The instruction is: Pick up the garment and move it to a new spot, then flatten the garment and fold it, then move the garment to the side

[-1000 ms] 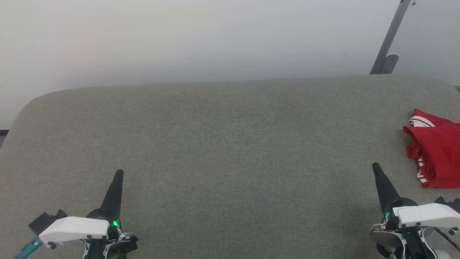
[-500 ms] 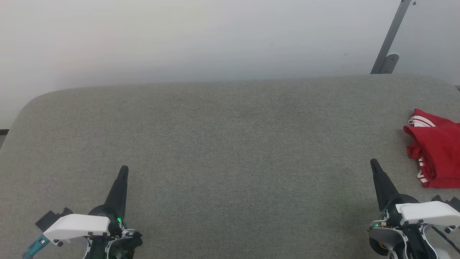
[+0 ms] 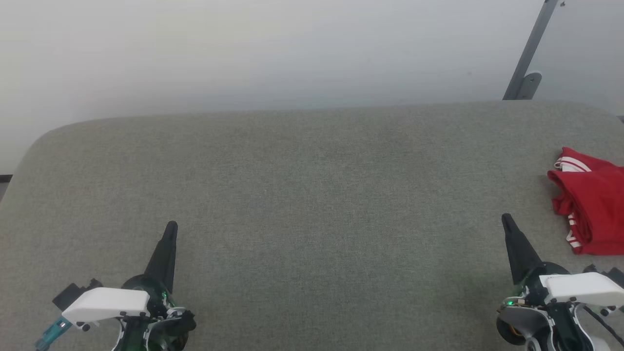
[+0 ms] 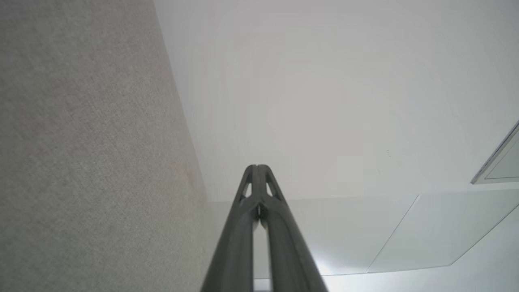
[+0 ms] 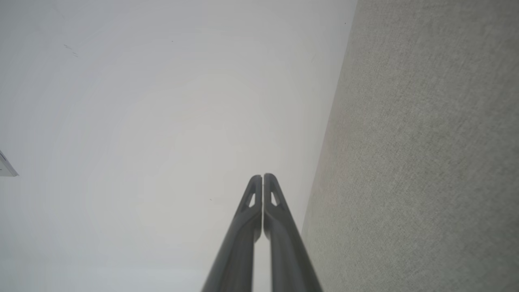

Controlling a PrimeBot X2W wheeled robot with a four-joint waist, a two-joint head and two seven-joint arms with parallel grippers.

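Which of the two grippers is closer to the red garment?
The right gripper, at the lower right of the head view, near the garment; the left gripper is far off at the lower left.

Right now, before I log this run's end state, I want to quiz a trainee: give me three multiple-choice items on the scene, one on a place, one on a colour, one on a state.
1. Where on the grey table does the garment lie?
A. on the robot's right side
B. in the middle
C. on the robot's left side

2. What is the garment's main colour?
A. blue
B. red
C. green

3. How do the left gripper and the right gripper stand?
A. both open
B. both shut on the garment
C. both shut, holding nothing

Key:
1 A, it lies at the head view's right border.
2 B, it is red cloth with white striped trim.
3 C, each wrist view shows the fingers pressed together with nothing between them.
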